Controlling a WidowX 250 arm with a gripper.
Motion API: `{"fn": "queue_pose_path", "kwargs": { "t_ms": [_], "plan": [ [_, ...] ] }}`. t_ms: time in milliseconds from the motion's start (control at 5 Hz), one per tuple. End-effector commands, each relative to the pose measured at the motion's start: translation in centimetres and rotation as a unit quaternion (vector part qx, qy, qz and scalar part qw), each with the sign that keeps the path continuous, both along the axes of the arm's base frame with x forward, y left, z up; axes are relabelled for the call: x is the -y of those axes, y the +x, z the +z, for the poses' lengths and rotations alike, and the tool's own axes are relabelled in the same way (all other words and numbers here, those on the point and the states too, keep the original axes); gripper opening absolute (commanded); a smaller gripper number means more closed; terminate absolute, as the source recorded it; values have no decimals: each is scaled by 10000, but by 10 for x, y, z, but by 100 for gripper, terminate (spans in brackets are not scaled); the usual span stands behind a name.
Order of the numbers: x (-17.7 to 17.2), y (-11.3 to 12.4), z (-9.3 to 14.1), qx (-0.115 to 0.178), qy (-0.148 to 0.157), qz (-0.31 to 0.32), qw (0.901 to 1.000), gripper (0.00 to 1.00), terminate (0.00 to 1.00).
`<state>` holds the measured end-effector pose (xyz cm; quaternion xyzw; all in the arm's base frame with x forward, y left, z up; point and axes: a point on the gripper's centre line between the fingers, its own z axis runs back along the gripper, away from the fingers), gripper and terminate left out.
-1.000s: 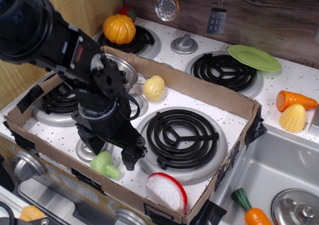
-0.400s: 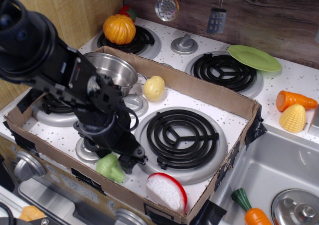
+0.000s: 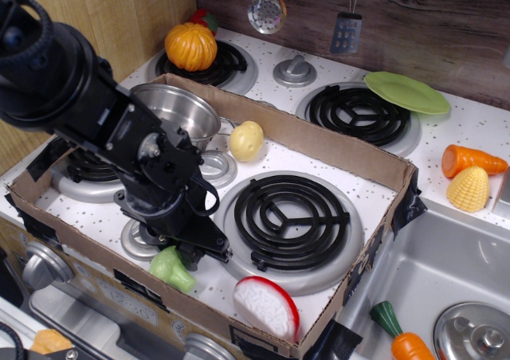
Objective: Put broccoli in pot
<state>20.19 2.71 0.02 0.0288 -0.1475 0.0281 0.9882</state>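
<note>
The light-green broccoli [image 3: 169,269] lies on the white stove top near the front wall of the cardboard box, beside the front-left knob. My black gripper [image 3: 182,256] is low over it, with one finger [image 3: 196,256] on the broccoli's right side. The other finger is hidden behind the gripper body, so I cannot tell whether the jaws hold the broccoli. The shiny steel pot [image 3: 182,107] stands upright by the back wall inside the box, behind my arm.
A cardboard box wall [image 3: 319,141] rings the front burners. Inside are a yellow potato [image 3: 247,139] and a red-and-white piece [image 3: 267,306]. Outside are a pumpkin [image 3: 191,47], a green plate [image 3: 406,91], a carrot [image 3: 470,159], corn [image 3: 468,189] and a sink [image 3: 430,264] with a lid.
My gripper has come down from above the broccoli and shifted slightly left. The broccoli has been nudged a little on the stove top. The pot shows more as the arm moves.
</note>
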Motion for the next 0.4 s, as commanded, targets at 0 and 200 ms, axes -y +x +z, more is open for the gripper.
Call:
{"fn": "queue_pose_path", "kwargs": {
  "t_ms": [0,200],
  "plan": [
    [-1,32,35,43,15,-450,9990,0,0],
    [1,63,63,-31,86,-827,9965,0,0]
  ]
}}
